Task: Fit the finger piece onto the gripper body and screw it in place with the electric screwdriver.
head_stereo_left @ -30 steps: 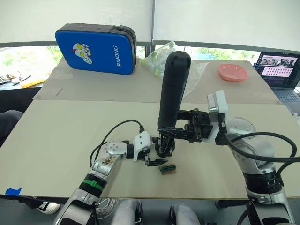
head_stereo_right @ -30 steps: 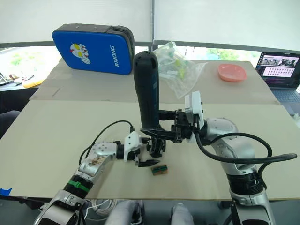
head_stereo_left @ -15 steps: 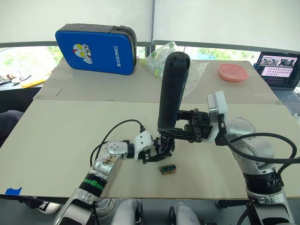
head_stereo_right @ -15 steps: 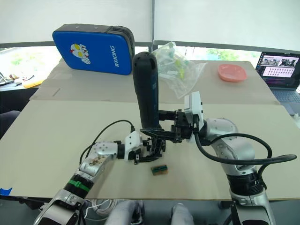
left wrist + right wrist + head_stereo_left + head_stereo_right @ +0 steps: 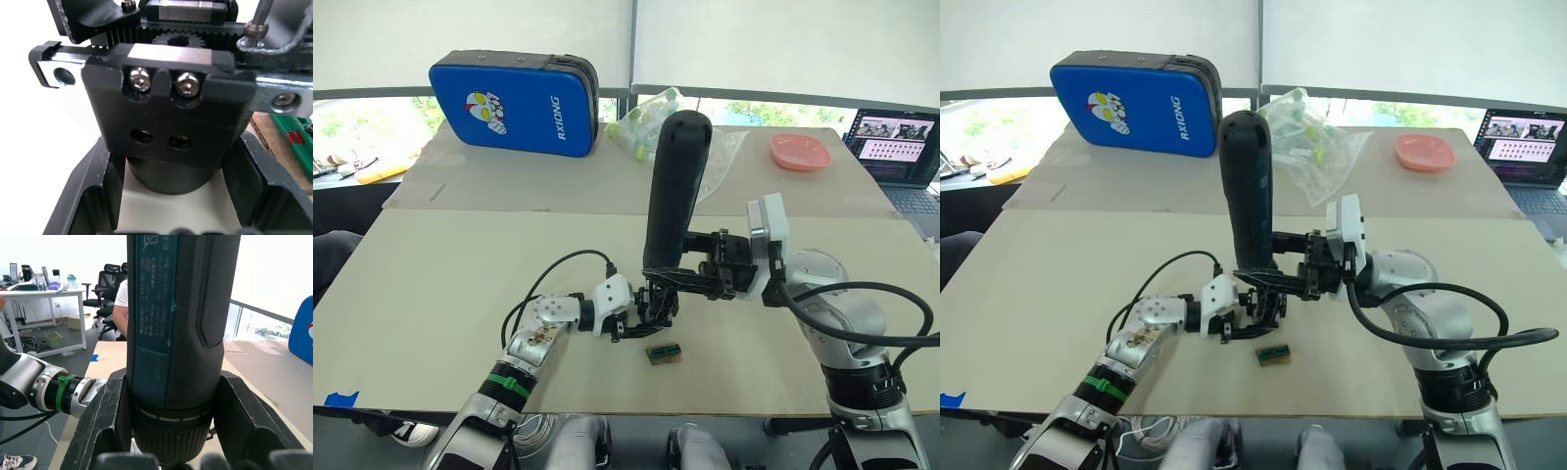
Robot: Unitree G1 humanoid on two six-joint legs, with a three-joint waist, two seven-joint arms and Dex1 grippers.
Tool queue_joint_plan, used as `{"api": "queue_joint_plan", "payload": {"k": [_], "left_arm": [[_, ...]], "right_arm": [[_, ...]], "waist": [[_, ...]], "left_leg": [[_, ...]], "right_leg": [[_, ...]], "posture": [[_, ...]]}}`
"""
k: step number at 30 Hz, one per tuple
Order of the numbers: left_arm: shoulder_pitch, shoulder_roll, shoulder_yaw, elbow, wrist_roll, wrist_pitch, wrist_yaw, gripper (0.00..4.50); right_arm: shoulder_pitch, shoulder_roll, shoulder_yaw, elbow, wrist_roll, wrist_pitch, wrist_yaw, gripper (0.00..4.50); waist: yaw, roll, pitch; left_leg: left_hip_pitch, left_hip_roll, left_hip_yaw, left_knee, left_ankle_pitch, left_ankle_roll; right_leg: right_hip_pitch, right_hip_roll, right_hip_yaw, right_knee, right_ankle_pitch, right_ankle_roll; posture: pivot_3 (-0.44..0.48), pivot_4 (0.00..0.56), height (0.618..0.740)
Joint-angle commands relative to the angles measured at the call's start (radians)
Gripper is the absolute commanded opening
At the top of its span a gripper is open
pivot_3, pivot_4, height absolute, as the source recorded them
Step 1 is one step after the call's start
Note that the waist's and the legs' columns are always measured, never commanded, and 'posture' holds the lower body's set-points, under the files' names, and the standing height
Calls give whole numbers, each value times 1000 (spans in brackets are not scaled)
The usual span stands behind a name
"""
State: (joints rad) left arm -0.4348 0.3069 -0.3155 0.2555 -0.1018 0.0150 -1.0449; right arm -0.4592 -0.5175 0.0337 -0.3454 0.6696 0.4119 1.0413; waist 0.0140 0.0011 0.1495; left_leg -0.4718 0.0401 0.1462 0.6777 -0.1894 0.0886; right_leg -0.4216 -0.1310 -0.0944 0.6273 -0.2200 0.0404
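The electric screwdriver is showing a matt black housing with a finely stippled, rubbery-looking grip panel and a smoother dark blue-green side with printed lettering. The gripper body is looking like matt black plastic or coated metal, carrying two shiny steel screw heads, a brushed bright metal rail and a toothed black gear. The small block is appearing as glossy green plastic on a rough brown base like cardboard. The table is lying under a smooth, matt beige sheet. The blue case is gleaming slightly, like moulded fabric-covered shell.
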Motion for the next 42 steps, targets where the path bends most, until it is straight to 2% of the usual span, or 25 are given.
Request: {"api": "queue_joint_plan", "payload": {"k": [1,28,42], "left_arm": [[0,4,-22,28,25,-4,-3,2304],[-9,6,-29,46,22,-11,-7,2304],[-3,6,-29,48,24,12,9,2304]], "right_arm": [[19,-1,27,6,-33,-6,-4,1907],[73,-14,82,42,-68,17,-48,1907],[-35,-6,-9,-27,44,18,-26,1907]], "waist": [[0,0,0],[0,-1,-15],[0,-1,-15]], "left_leg": [[0,0,0,0,0,0],[3,0,0,-1,-1,-1],[3,0,0,-1,-1,-1]], "right_leg": [[0,0,0,0,0,0],[2,-1,0,-1,0,-1],[1,-1,0,-1,-1,-1]], "posture": [[0,150,740],[0,150,740],[0,150,740]]}}
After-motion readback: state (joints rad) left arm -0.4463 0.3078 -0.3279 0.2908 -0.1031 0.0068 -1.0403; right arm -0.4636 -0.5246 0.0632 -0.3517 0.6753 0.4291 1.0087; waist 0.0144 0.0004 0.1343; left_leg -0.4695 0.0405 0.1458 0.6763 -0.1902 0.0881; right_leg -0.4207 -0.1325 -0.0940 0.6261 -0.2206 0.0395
